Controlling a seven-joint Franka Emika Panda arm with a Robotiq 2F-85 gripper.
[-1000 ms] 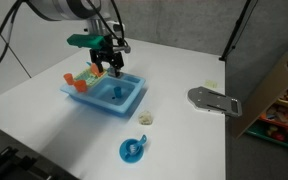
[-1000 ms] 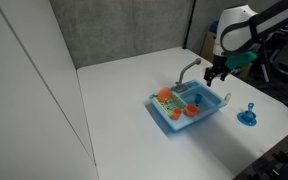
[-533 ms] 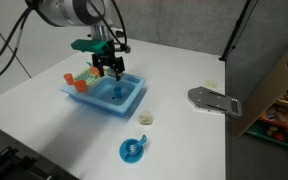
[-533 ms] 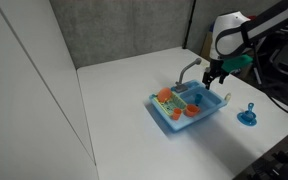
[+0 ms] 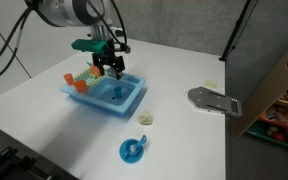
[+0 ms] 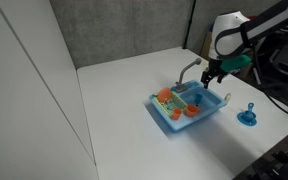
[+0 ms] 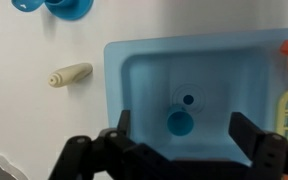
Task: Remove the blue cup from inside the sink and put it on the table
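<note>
The sink (image 5: 106,92) sits mid-table (image 5: 44,110), with the cup (image 7: 180,123) in its basin beside the drain. My claw (image 5: 111,72) hangs above the basin. A disc-like piece (image 5: 132,150) lies near one table edge, a small peg (image 5: 146,118) between it and the sink, and a flat panel (image 5: 212,100) at another edge.
</note>
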